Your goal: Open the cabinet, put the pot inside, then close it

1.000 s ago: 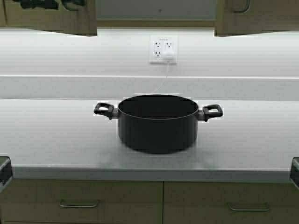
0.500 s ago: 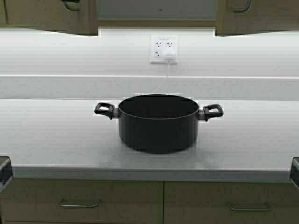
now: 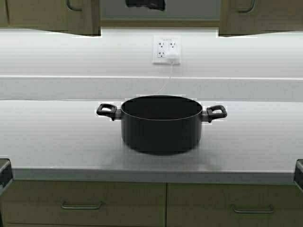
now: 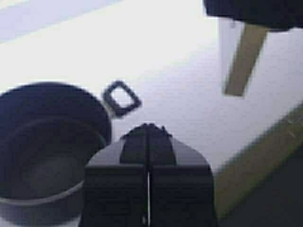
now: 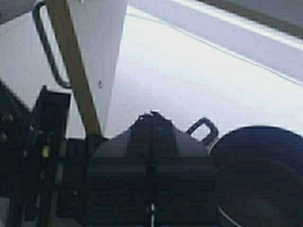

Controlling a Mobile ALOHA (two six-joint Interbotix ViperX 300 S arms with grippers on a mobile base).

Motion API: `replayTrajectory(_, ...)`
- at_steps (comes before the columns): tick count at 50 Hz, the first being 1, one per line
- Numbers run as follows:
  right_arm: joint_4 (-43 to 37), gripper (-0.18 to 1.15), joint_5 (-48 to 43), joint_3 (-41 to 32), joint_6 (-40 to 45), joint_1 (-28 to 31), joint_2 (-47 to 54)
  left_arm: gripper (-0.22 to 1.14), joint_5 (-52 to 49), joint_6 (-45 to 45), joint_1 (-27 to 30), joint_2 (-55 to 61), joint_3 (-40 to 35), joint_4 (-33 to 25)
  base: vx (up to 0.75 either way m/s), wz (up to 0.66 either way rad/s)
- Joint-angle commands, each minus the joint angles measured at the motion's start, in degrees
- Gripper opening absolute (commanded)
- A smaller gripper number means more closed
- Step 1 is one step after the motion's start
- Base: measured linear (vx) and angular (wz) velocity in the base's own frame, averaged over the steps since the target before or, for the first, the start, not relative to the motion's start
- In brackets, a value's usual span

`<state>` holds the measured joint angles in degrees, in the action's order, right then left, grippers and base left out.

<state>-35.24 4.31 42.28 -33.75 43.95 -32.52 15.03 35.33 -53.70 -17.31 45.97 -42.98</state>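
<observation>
The black pot (image 3: 161,124) stands upright in the middle of the white counter (image 3: 47,137), lidless, a loop handle at each side. The cabinet (image 3: 158,12) above it stands open, with the tan left door (image 3: 47,16) and right door (image 3: 265,16) swung out from the pale grey interior. A dark part of an arm (image 3: 145,4) shows at the top edge, in front of the opening. My left gripper (image 4: 149,126) is shut and empty, high above the counter beside the pot (image 4: 42,151). My right gripper (image 5: 151,116) is shut and empty, high beside the pot (image 5: 265,175) and near a door's edge (image 5: 75,71).
A white wall outlet (image 3: 165,49) with a plug and a hanging cord is behind the pot. Tan drawers with horizontal handles (image 3: 80,205) run below the counter. A door's edge (image 4: 244,56) hangs in the left wrist view. Dark arm hardware (image 5: 33,156) is close beside my right gripper.
The dark arm part at the top edge of the high view has moved from in front of the left door to the middle of the opening. The pot has not moved.
</observation>
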Motion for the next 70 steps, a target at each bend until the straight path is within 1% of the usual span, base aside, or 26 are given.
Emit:
replayTrajectory(1, 1.49, 0.07, -1.85, -5.27, 0.00, -0.09, 5.19, 0.03, 5.71, -0.18, -0.35, 4.75, -4.92, 0.26, 0.00, 0.00)
replayTrajectory(7, 2.02, 0.07, -1.93, -8.26, 0.09, -1.05, 10.02, 0.03, 9.49, -0.26, 0.26, 7.65, -7.12, 0.26, 0.00, 0.00)
replayTrajectory(14, 1.85, 0.07, -3.16, -9.23, 0.35, -3.69, 14.24, 0.03, 10.72, -0.35, 2.81, 9.84, -8.53, 0.26, 0.00, 0.00)
replayTrajectory(23, 1.93, 0.07, -3.96, -9.49, 0.35, -6.86, 16.96, 0.03, 10.99, -0.44, 7.03, 12.13, -9.84, 0.26, 0.00, 0.00)
replayTrajectory(33, 2.02, 0.07, -3.60, -8.70, 0.26, -10.72, 17.58, 0.03, 10.99, -0.53, 11.16, 13.45, -10.11, 1.05, 0.00, 0.00)
replayTrajectory(39, 2.02, 0.07, -2.46, -7.21, 0.26, -12.66, 16.61, 0.03, 11.07, -0.53, 12.57, 12.66, -8.44, 1.05, 0.00, 0.00)
replayTrajectory(45, 2.20, 0.07, -1.93, -4.39, 0.18, -14.06, 14.15, 0.03, 11.69, -0.53, 12.92, 9.76, -4.92, 1.05, 0.00, 0.00)
replayTrajectory(60, 2.55, 0.08, -0.35, 4.66, 0.18, -18.54, 3.52, 0.03, 12.04, -0.79, 14.24, 0.53, 4.57, 1.05, 0.00, 0.00)
replayTrajectory(64, 2.55, 0.13, 0.97, 6.24, 0.35, -18.54, 0.79, 0.05, 11.78, -1.32, 14.24, -1.67, 6.24, 1.14, 0.00, 0.00)
replayTrajectory(66, 2.37, 0.19, 1.85, 6.68, 0.53, -18.46, -0.26, 0.10, 11.43, -1.67, 13.97, -3.08, 6.94, 1.05, 0.00, 0.00)
replayTrajectory(68, 2.20, 0.30, 2.99, 7.12, 0.62, -18.54, -1.14, 0.17, 11.16, -2.55, 13.36, -3.96, 7.38, 1.05, 0.00, 0.00)
replayTrajectory(70, 1.76, 0.44, 3.96, 7.47, 1.23, -18.46, -1.93, 0.26, 11.07, -3.60, 12.04, -4.75, 7.82, 1.14, 0.00, 0.00)
